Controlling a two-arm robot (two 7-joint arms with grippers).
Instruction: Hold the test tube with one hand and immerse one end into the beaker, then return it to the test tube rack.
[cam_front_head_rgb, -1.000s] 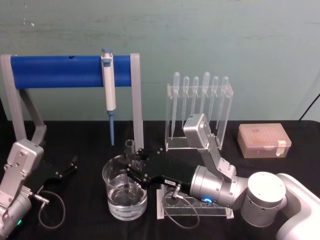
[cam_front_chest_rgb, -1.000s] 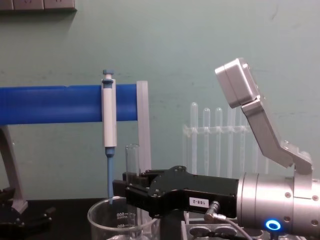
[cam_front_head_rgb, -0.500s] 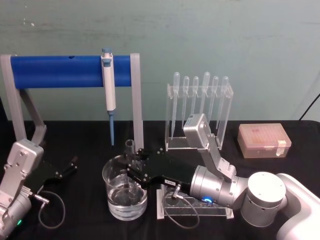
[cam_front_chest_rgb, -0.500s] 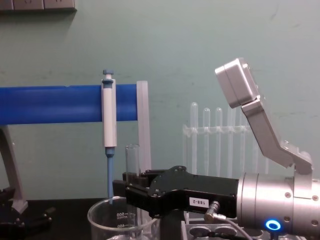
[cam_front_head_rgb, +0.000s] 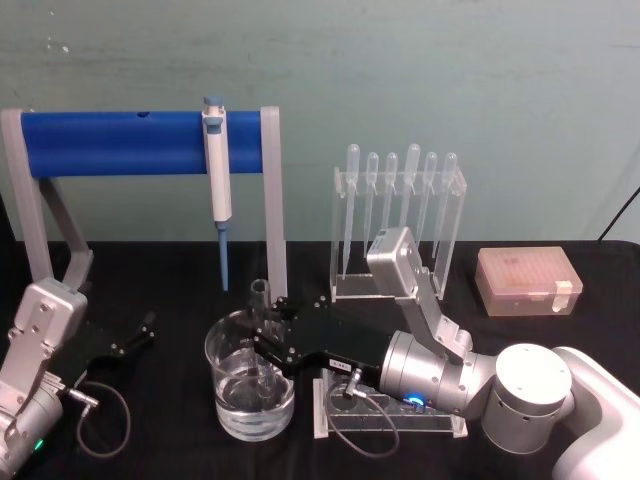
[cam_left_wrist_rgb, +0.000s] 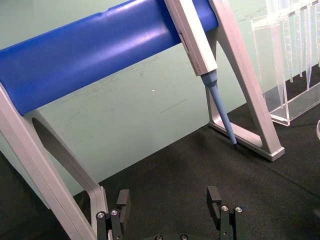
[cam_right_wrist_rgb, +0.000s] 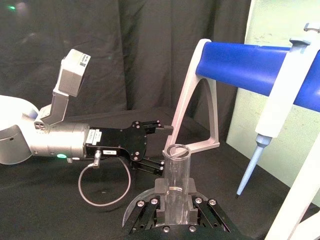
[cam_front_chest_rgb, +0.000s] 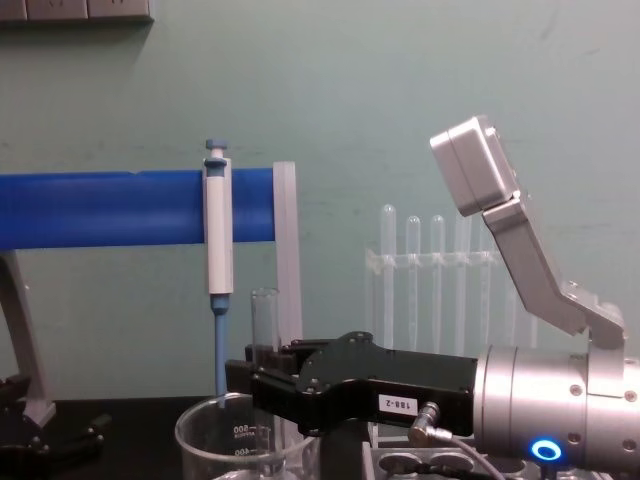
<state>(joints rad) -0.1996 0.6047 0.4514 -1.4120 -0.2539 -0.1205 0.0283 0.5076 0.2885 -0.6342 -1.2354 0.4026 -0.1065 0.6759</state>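
Glass against glass is my worry. From the head, my right pincer (cam_front_head_rgb: 262, 348) is clamped on the tube (cam_front_head_rgb: 260, 300) around its middle. It holds the tube upright with the round end down inside the beaker (cam_front_head_rgb: 222, 375), which stands near the front edge of the surface (cam_front_head_rgb: 160, 270), left of centre. The end looks to reach the water. My left pincer (cam_front_head_rgb: 132, 338) idles by the left edge.

From the left wrist, its fingers (cam_left_wrist_rgb: 123, 202) are spread with nothing between them.

From the right wrist, the tube rises straight between my jaws, open mouth up.

From the chest, the mouth stands above my jaws and the beaker's rim.

I judge the tube light, stiff, brittle, and slippery once wet. A mid-length hold with a modest squeeze suits it, kept off the beaker's wall. The rack (cam_front_head_rgb: 322, 405) lies just right of the beaker, under my arm.
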